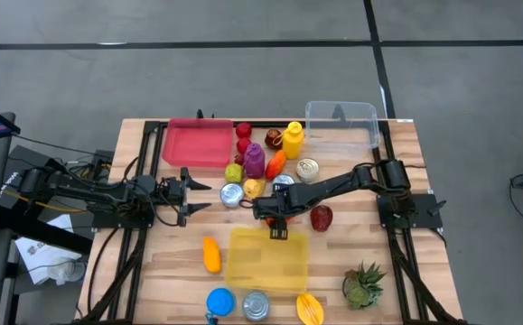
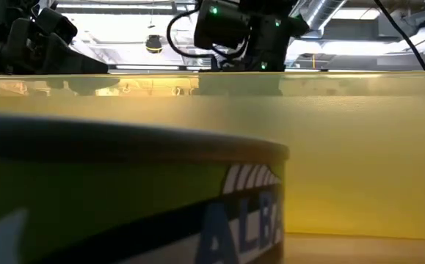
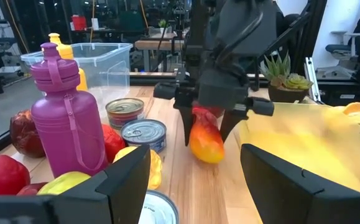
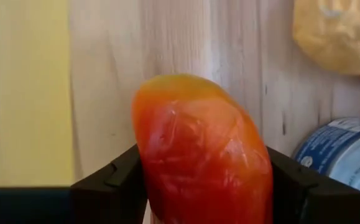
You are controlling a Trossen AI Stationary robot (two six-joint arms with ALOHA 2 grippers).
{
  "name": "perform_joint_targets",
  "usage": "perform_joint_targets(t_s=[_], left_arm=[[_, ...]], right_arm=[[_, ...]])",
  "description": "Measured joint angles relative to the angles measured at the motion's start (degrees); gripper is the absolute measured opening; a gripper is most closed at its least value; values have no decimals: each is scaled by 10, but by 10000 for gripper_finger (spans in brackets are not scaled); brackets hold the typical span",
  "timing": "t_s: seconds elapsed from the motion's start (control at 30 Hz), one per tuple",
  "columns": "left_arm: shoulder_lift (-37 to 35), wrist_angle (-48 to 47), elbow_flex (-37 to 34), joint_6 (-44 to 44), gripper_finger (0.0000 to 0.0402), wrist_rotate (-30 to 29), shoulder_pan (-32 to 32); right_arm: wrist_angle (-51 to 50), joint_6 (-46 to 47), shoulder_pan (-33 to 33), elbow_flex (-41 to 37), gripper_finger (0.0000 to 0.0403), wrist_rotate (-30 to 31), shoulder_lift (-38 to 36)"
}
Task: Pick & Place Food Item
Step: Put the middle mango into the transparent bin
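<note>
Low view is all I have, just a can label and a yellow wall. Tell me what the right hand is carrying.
Observer: The right hand is shut on a red-orange mango.
Operator: Say where it is relative to the yellow bin.
Observer: In the high view it is just beyond the yellow bin, near that bin's far edge, not yet over it.
Operator: Report the left hand.
Observer: The left hand waits open on the table's left side, pointing toward the right side.
</note>
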Motion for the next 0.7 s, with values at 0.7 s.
perform_joint_targets(t_s=[0.7], left_arm=[[0, -1, 0, 0, 245, 0, 0]], right_arm=[[207, -123, 31, 62, 214, -24, -11]])
